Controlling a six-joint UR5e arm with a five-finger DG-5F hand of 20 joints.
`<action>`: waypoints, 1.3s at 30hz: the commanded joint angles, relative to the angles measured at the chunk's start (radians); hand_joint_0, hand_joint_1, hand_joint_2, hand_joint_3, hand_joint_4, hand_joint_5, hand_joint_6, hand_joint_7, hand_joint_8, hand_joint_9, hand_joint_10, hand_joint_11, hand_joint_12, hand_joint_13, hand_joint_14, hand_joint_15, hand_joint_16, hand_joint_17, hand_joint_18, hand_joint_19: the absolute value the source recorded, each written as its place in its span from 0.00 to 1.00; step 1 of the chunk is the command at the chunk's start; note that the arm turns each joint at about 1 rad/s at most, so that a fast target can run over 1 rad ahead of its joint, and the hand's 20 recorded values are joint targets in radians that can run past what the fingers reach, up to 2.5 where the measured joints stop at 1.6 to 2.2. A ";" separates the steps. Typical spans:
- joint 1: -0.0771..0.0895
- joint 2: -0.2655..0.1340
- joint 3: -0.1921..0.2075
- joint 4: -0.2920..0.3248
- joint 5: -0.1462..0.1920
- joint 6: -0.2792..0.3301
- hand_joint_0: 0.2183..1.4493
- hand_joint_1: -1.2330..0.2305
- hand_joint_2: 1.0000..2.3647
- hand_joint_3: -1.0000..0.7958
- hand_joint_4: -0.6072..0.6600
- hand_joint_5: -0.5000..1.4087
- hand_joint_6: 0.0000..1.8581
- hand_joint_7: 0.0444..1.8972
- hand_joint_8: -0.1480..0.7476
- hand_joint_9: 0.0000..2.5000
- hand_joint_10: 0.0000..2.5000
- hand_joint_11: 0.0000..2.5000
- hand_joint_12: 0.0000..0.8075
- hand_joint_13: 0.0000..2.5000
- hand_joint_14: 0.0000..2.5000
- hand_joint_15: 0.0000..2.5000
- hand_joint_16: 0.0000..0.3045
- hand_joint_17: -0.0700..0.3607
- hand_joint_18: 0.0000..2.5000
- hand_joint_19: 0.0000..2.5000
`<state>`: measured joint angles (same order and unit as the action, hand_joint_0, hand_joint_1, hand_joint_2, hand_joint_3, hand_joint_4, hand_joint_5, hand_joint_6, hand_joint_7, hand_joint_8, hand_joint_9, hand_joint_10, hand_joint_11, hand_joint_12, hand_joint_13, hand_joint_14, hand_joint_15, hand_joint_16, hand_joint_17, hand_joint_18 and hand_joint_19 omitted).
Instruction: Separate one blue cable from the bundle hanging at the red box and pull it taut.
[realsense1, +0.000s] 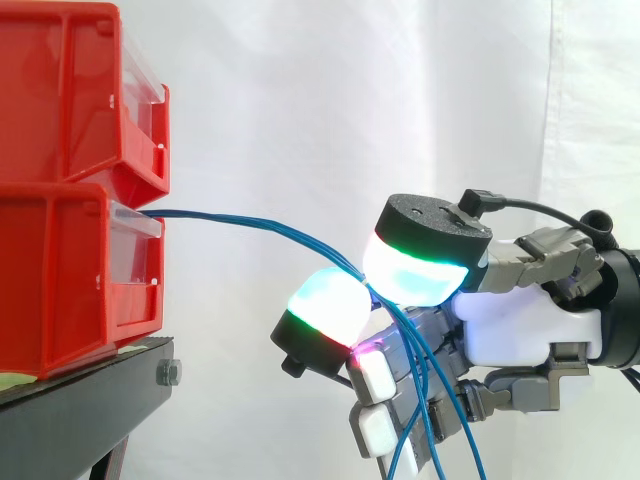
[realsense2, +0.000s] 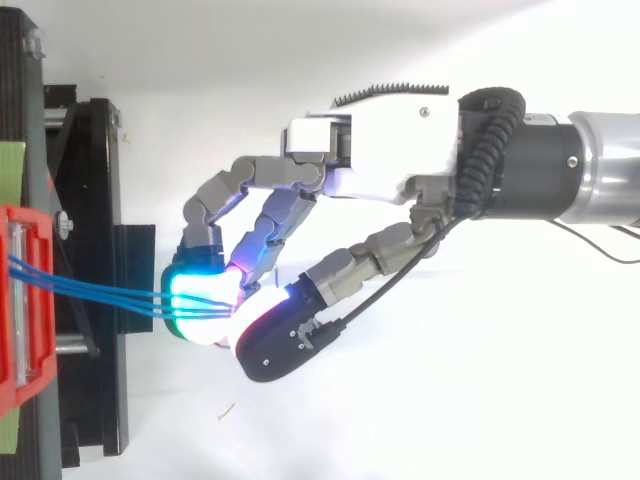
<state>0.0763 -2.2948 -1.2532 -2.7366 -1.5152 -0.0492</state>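
Note:
Several thin blue cables (realsense1: 260, 225) come out of the lower red bin (realsense1: 60, 280) and run rightward, sloping gently down, to my hand (realsense1: 520, 330). The hand is shut on them: a green-cyan glowing pad (realsense1: 415, 265) above and a second glowing pad (realsense1: 325, 310) below pinch the strands together. Past the pinch the cables drop in loose strands in front of the palm and leave the bottom of the side view. From above, three blue cables (realsense2: 100, 292) fan slightly apart from the red bin (realsense2: 25, 300) and meet at the glowing fingertips (realsense2: 200, 300); the hand (realsense2: 390, 150) reaches in from the right.
A second red bin (realsense1: 70, 100) is stacked on the lower one, both on the black stand (realsense1: 90, 400) at the left. A white curtain hangs behind. The arm's wrist (realsense2: 560, 165) enters from the right edge.

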 joint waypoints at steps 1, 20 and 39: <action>0.000 0.000 0.000 0.000 0.001 0.000 0.34 0.27 0.01 0.42 0.57 0.16 0.47 0.55 0.54 0.38 0.00 0.24 0.43 0.38 0.01 0.16 0.13 0.37 0.36 0.14; 0.002 0.000 0.000 0.002 0.001 0.002 0.43 0.20 0.01 0.33 0.57 0.16 0.49 0.54 0.52 0.38 0.01 0.25 0.42 0.38 0.01 0.16 0.12 0.36 0.36 0.13; 0.002 0.000 0.000 0.002 0.001 0.003 0.31 0.25 0.00 0.28 0.62 0.16 0.47 0.51 0.53 0.39 0.01 0.26 0.42 0.38 0.01 0.17 0.12 0.36 0.37 0.15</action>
<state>0.0782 -2.2948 -1.2531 -2.7351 -1.5141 -0.0462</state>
